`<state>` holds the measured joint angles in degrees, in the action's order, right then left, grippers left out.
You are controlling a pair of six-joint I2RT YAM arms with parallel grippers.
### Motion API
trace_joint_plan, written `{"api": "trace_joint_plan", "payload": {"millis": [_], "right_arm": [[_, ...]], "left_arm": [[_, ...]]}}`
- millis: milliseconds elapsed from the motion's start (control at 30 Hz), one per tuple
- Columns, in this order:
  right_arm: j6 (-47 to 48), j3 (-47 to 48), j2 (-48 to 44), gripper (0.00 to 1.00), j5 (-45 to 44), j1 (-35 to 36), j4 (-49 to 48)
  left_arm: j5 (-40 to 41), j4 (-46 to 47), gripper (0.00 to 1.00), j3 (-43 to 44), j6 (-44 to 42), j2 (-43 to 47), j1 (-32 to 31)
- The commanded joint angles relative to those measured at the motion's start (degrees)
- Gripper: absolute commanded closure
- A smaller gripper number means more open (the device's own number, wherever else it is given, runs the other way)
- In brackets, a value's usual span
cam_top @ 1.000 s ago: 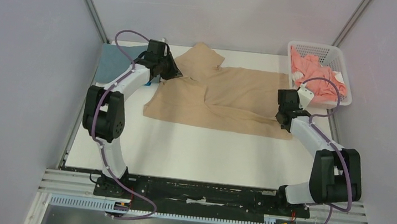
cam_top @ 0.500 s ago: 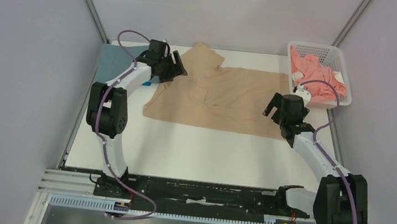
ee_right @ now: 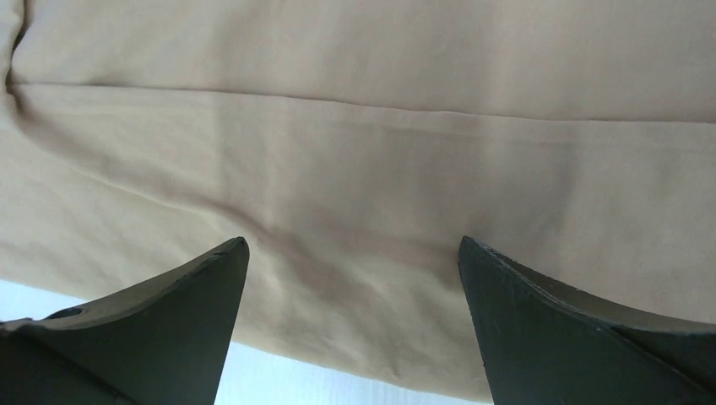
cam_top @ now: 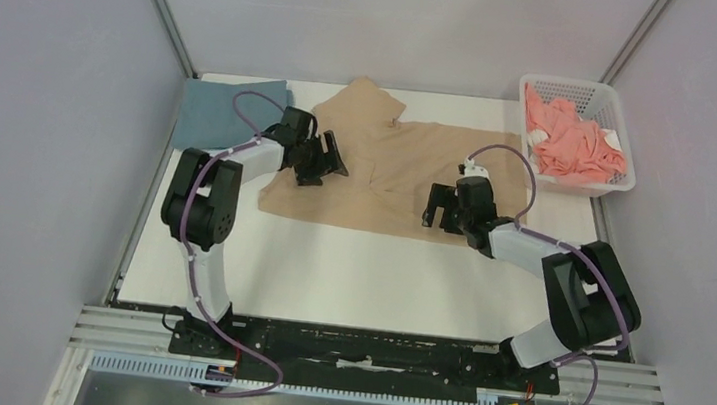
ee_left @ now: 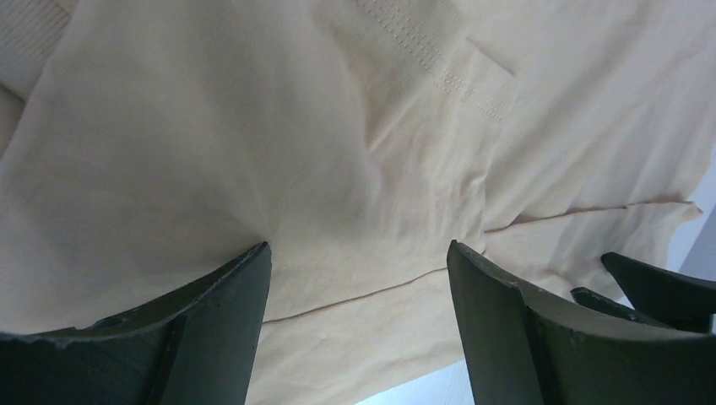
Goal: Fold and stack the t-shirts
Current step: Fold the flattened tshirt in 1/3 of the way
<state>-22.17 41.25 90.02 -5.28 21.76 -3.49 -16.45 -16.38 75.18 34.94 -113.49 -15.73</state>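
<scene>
Nearest the arm bases it's just bare white table [cam_top: 357, 273], then you hit the near hem of the tan t-shirt [cam_top: 408, 168], and that's where it all happens. The right pincer [cam_top: 439, 209] sits over the near-right part of the shirt, jaws spread wide with nothing between them. Its wrist cam shows the right pincer [ee_right: 352, 240] looking down at flat tan cloth with a fold or seam line running across just beyond the fingertips, and a strip of table on the near side. A bit farther back on the other side, the left pincer [cam_top: 333, 163] is over the shirt's left end, also gaping and holding nothing. In its own cam the left pincer [ee_left: 356, 249] has wrinkled tan fabric right under the gap. I can't tell whether either one is actually touching the cloth. The bit that matters, I'd say: the shirt is directly below both pincers, its long axis runs side to side from one pincer towards the other, and each arm is closest to its own end, so a two-handed grab looks natural. A sleeve pokes out on the far side of the left pincer. Way back, a grey-blue t-shirt [cam_top: 218, 112] lies flat to the outside of the left pincer, and the coral pink t-shirt [cam_top: 572, 145] is bunched in the white basket [cam_top: 573, 84], well apart from the right pincer.
</scene>
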Motion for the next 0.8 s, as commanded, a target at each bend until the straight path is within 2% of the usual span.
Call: {"api": "trace_joint_plan", "payload": {"millis": [0, 233, 400, 633, 767], "right_arm": [[-3.29, -6.76, -4.49, 0.02, 0.86, 0.08, -3.59], [-4.56, -15.53, -12.62, 0.02, 3.41, 1.78, -0.92], [-7.34, -21.63, -20.55, 0.02, 4.6, 5.18, 2.4], [-13.92, -28.33, -33.26, 0.02, 2.49, 11.6, 12.68], [-15.54, -30.94, -38.88, 0.02, 2.42, 12.94, 17.16]], "left_arm": [[0.38, 3.33, 0.17, -8.01, 2.09, 4.75, -0.49], [4.18, 6.52, 0.16, -28.27, 7.67, 16.84, -1.77], [8.59, 4.42, 0.16, -39.49, 10.29, 27.57, -3.12], [9.03, 4.03, 0.15, -47.62, 12.7, 37.12, -5.62], [9.13, 2.86, 0.15, -51.16, 14.39, 41.56, -6.86]]}}
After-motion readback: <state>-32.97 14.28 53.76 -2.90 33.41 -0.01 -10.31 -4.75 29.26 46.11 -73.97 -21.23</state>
